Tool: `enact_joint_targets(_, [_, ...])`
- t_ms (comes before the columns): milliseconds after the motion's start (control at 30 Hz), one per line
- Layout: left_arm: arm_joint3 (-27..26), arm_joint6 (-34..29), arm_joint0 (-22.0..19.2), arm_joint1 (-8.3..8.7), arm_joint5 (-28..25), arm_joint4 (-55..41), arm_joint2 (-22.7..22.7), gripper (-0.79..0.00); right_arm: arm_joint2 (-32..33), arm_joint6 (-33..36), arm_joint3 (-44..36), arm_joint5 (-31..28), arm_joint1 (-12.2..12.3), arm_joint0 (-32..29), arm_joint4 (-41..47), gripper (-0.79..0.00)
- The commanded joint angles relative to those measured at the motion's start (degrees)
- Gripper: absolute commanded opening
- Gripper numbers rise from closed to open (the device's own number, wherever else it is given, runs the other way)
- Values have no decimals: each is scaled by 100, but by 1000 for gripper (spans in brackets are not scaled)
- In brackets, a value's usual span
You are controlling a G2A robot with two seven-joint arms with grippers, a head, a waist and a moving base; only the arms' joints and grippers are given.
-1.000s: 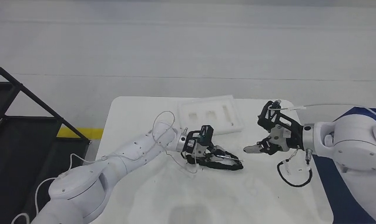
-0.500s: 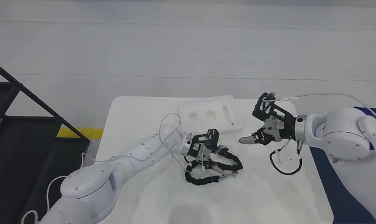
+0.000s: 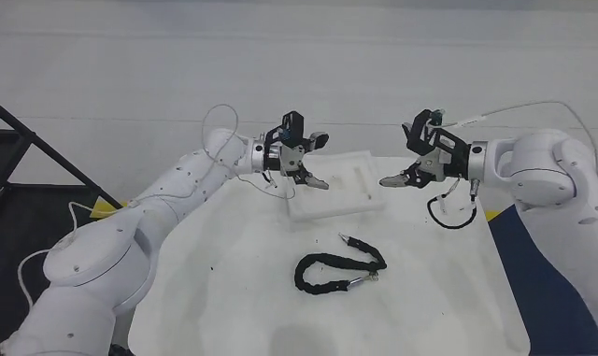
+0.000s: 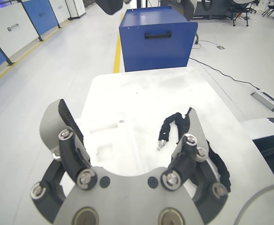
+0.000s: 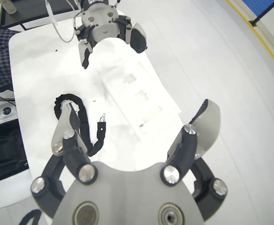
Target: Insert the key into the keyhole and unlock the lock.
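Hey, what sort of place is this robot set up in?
Most likely a robotics lab or factory-style test hall: a wide pale floor marked with a yellow floor line, blue and white partition panels along an aisle, and a blue metal cabinet standing on it.

The lock is a cable in a black, wrinkled fabric sleeve, lying flat and unfastened near the middle of the tabletop. In the top view it makes a loose, flattened loop stretched from 9 to 3 o'clock. Its two ends are apart. The metal tip points toward 10 o'clock. The second metal end sits on the loop's 5 o'clock side, its small parts too fine to tell apart.
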Motion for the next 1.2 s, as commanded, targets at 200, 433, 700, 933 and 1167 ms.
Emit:
enact_joint_targets(200, [-490, -251, -648, 659, 0, -639, 0, 0, -511, 33, 1270, -1058, -188, 1095, 547, 0])
enact_joint_targets(433, [-1195, -1194, -937, 1198, 0, -1730, 0, 0, -1106, 195, 1709, -1058, -241, 1789, 789, 0])
enact_joint_targets(700, [-1579, -2052, -953, 1395, 0, -2502, 0, 0, -1183, 194, 1768, -1058, -237, 1916, 770, 0])
enact_joint_targets(933, [-1571, -1982, -953, 1391, 0, -2445, 0, 0, -1182, 194, 1767, -1058, -237, 1916, 770, 0])
enact_joint_targets(1167, [-1571, -1982, -953, 1391, 0, -2445, 0, 0, -1182, 194, 1767, -1058, -237, 1916, 770, 0])
